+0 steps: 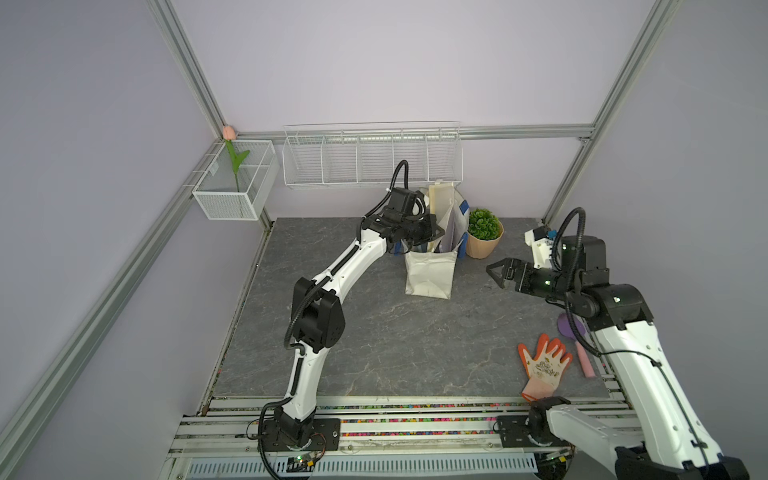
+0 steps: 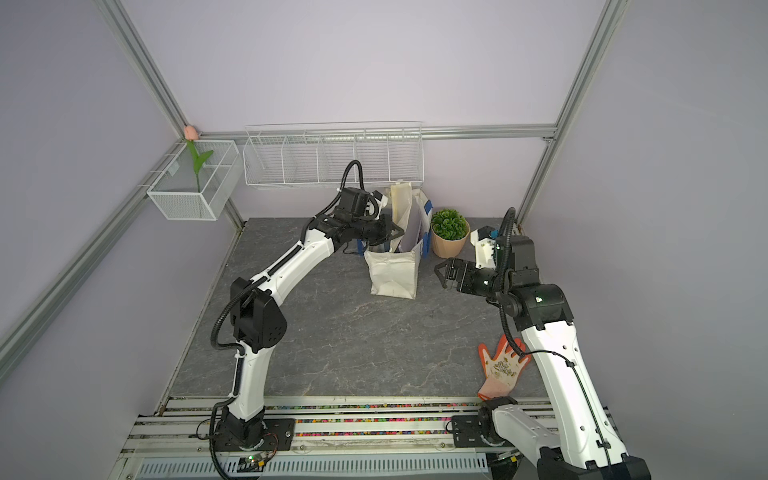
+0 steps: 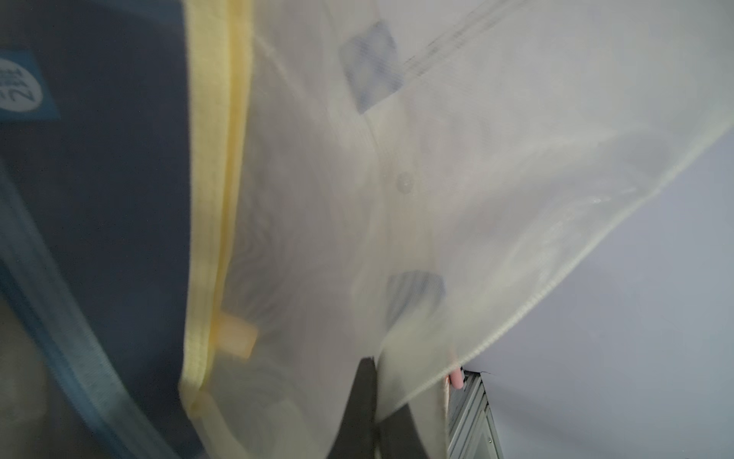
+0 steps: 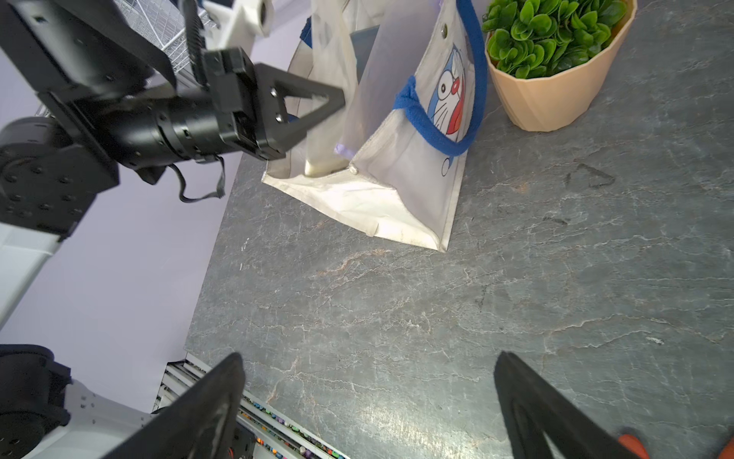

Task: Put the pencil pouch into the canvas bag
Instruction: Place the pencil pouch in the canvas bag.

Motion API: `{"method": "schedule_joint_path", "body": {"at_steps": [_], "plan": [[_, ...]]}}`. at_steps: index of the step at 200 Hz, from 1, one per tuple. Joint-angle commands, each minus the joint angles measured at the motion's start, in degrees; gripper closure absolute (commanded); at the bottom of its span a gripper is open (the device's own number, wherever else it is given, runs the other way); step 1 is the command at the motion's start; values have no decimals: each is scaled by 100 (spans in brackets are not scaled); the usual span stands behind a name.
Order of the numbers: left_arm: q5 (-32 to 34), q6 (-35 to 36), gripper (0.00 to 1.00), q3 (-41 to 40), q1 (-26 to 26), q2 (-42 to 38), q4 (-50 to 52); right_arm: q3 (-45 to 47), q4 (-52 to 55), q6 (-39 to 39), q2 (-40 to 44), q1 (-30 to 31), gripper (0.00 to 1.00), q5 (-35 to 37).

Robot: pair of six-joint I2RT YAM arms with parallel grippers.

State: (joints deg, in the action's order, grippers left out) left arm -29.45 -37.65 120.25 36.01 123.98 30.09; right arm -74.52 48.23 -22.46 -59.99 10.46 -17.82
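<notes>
One canvas bag [image 1: 430,274], one pencil pouch [image 1: 441,199], one potted plant [image 1: 484,232], one orange glove [image 1: 542,365], two wire baskets [image 1: 235,183] [image 1: 372,156], one tulip [image 1: 229,133], and one purple item [image 1: 567,328], possibly a brush.

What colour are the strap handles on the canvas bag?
Blue. The handles show clearest in the right wrist view.

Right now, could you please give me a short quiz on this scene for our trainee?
1. True or false: the right gripper is open and holds nothing.
2. What stands beside the canvas bag? A) potted plant B) kettle C) book
3. Fill in: the left gripper is shut on the ____ at the bag's mouth.
Key: 1 true; 2 A; 3 pencil pouch.
</notes>
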Motion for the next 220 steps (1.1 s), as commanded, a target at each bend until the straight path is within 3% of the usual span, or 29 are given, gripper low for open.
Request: {"method": "schedule_joint_path", "body": {"at_steps": [1, 46, 85, 136, 146, 152, 173, 193, 220], "plan": [[-60, -219, 100, -408, -23, -467, -536, -60, 3, 57, 97, -35, 0, -11], [-113, -531, 100, -1207, -63, -830, -1172, -54, -55, 38, 66, -44, 0, -63], [114, -300, 100, -838, -222, -614, -663, -19, -38, 45, 118, -44, 0, -69], [1092, 642, 40, 347, -278, -320, 1047, -184, 251, 225, 266, -58, 1, 144], [1287, 825, 33, 510, -296, -404, 1260, -218, 328, 260, 309, -61, 3, 253], [1431, 934, 30, 625, -300, -455, 1417, -227, 387, 280, 327, -61, 11, 344], [2046, 1437, 20, 816, -287, -873, 1933, -306, 712, 394, 339, -61, 11, 819], [2588, 1860, 12, 76, -249, -1745, 1951, -204, 945, 586, 394, -77, 11, 1293], [3031, 1962, 4, -2194, -251, -3517, 1237, 252, 757, 720, 770, -128, 11, 1815]]}}
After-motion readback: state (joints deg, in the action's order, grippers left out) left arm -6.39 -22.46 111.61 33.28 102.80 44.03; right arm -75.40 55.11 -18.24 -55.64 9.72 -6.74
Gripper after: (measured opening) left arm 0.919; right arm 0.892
